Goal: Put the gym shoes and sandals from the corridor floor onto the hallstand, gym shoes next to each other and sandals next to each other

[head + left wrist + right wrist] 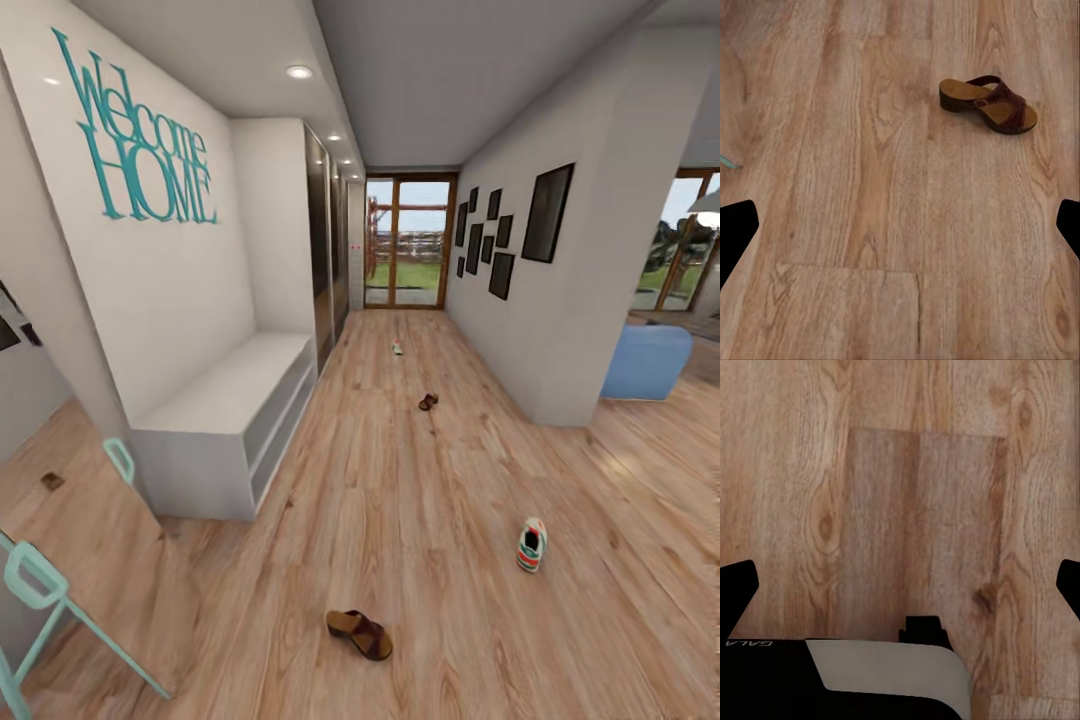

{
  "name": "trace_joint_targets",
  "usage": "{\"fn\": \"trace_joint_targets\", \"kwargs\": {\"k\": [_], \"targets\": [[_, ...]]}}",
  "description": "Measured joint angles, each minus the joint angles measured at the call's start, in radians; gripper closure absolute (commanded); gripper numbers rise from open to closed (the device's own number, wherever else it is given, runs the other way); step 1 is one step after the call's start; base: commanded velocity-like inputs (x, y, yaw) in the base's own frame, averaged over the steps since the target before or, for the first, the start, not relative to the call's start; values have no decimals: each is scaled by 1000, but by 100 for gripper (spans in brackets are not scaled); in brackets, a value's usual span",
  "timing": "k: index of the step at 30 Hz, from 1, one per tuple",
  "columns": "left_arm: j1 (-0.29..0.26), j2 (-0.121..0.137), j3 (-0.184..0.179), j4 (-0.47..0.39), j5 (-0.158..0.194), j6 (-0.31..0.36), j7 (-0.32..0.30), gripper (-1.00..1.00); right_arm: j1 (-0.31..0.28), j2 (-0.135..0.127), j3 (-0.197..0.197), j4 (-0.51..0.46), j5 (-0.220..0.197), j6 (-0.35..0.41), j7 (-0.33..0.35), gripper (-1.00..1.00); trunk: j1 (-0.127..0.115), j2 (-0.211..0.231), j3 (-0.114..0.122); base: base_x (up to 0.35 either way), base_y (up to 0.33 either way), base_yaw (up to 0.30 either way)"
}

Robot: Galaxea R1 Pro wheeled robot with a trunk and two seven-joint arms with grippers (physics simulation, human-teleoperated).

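Sandals, two (359, 634) (428, 402), and gym shoes, two (531, 545) (397, 347), lie scattered on the floor (420, 520); both tools' fingers spread apart.

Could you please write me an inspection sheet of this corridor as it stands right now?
Surface: corridor floor, wood plank, dry, unmarked.
Job's things: near sandal and near gym shoe lie apart on the floor; far sandal and far gym shoe lie further down the corridor. Hallstand bare on top.
Clutter: teal chair frame by the wall.
Grippers: left gripper and right gripper open, holding nothing, fingertips at the frame edges over floor.
Cables: nothing seen.
Surroundings: Welcome HOME sign, picture frames, glass door, blue sofa.
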State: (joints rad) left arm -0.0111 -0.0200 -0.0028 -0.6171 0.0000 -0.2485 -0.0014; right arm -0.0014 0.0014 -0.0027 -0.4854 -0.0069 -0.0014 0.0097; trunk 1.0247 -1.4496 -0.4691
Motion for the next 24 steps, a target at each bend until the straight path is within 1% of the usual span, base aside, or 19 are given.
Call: {"fn": "trace_joint_targets", "kwargs": {"k": [5,9,24], "targets": [[1,0,0,0,0,0,0,-100,0,0,0,0,0,0,0,-100,0,0,0,188,171,-265],[1,0,0,0,0,0,0,-100,0,0,0,0,0,0,0,-100,0,0,0,127,87,-265],[0,0,0,0,0,0,0,-100,0,0,0,0,0,0,0,-100,0,0,0,11,7,-265]]}}
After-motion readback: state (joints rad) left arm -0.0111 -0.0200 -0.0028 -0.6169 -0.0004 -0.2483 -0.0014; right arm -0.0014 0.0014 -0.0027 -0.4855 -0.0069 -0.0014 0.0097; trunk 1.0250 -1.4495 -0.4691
